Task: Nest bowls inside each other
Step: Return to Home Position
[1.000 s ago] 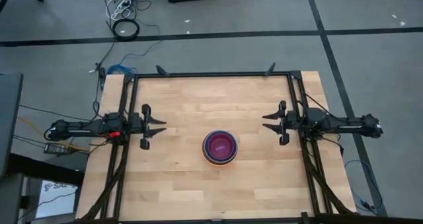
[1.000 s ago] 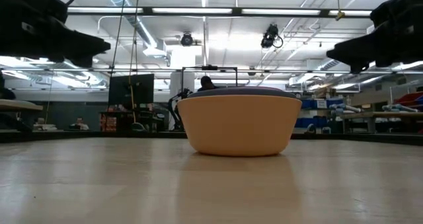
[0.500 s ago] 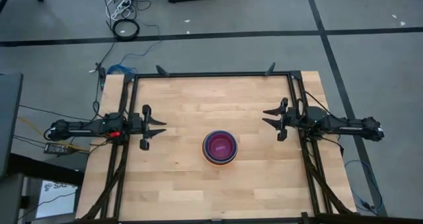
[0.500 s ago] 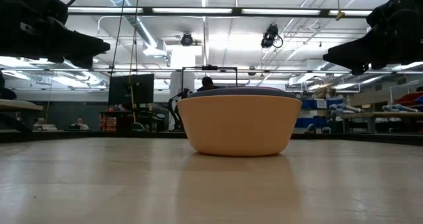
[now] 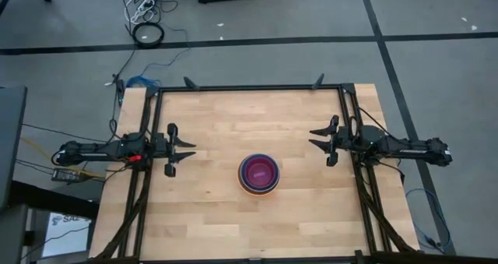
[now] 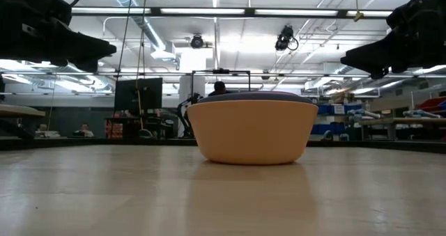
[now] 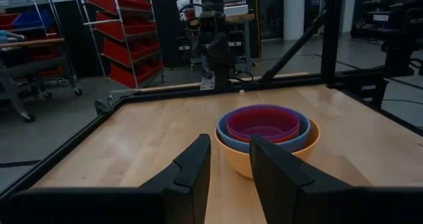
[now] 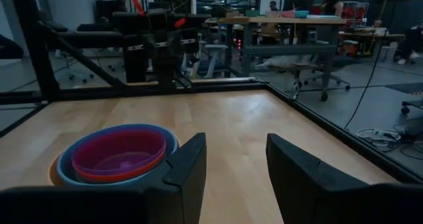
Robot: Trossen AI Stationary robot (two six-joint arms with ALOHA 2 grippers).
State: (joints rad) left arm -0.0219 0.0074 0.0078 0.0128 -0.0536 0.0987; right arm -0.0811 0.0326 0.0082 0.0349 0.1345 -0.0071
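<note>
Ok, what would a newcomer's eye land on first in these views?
The bowls, nested into one stack at the middle of the table, purple showing inside and orange outermost. Next, the left arm and right arm, raised at the table's side edges, jaws open and empty, pointing toward the stack.

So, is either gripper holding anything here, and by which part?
Nothing is held. The left gripper and right gripper sit open and empty at opposite sides, apart from the nested bowls.

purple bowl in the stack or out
In. The purple bowl sits upright, nested inside the blue bowl and orange bowl. Left gripper and right gripper hover open at the sides.
</note>
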